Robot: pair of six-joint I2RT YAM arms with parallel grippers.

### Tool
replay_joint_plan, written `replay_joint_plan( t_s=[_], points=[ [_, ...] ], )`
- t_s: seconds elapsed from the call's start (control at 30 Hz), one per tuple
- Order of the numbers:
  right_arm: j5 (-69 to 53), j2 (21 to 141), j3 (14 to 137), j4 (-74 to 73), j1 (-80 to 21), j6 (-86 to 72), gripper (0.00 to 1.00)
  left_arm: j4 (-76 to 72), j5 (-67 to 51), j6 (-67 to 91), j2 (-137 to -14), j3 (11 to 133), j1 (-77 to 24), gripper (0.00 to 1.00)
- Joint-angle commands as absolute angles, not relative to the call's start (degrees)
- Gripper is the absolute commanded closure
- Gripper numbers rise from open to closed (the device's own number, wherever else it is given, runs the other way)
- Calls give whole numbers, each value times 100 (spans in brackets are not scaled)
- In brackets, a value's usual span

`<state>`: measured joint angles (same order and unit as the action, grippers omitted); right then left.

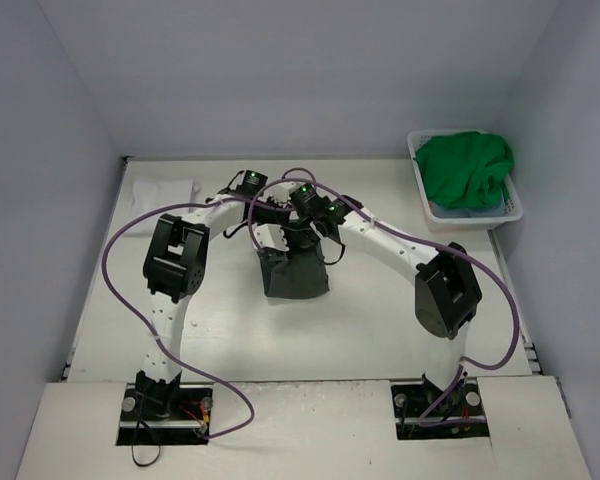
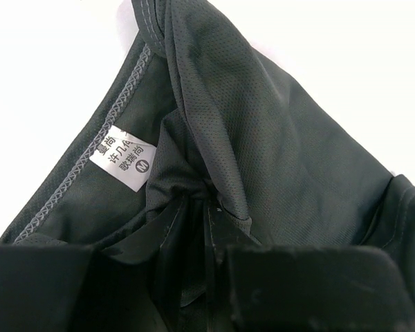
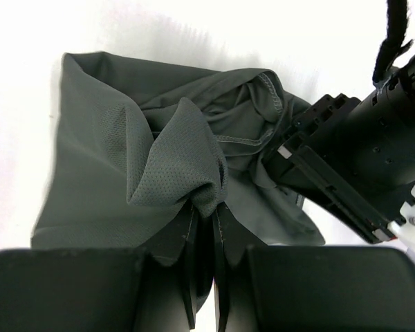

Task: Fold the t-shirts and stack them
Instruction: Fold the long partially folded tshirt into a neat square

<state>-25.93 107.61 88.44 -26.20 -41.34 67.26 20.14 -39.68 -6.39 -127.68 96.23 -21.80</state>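
Top external: we count four shirts, one basket (image 1: 417, 140) and two grippers. The dark grey shirt (image 1: 295, 275) sits bunched mid-table under the left gripper (image 1: 270, 235) and right gripper (image 1: 306, 238), only the right one pinching its cloth. The green shirt (image 1: 465, 170) and blue-grey shirt (image 1: 462, 212) are in the basket, and the white shirt (image 1: 163, 190) lies far left.

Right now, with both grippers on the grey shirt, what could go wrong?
The left gripper is still part open and the right gripper pinches only bunched folds of the grey shirt; it might slip out. They sit close together and could collide. The shirt is crumpled, so a fold may land crooked.
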Motion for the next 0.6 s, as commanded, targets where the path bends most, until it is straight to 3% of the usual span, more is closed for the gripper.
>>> replay_joint_plan(
  t_s=[0.0,0.57],
  points=[
    [-2566,10863,9211,-2575,-4017,6943,100,2171,-4087,-712,-12823,9703,-2347,90],
    [-2698,11759,9940,-2575,-3700,7172,100,2224,-4614,-606,-12709,9694,-2549,90]
  ],
)
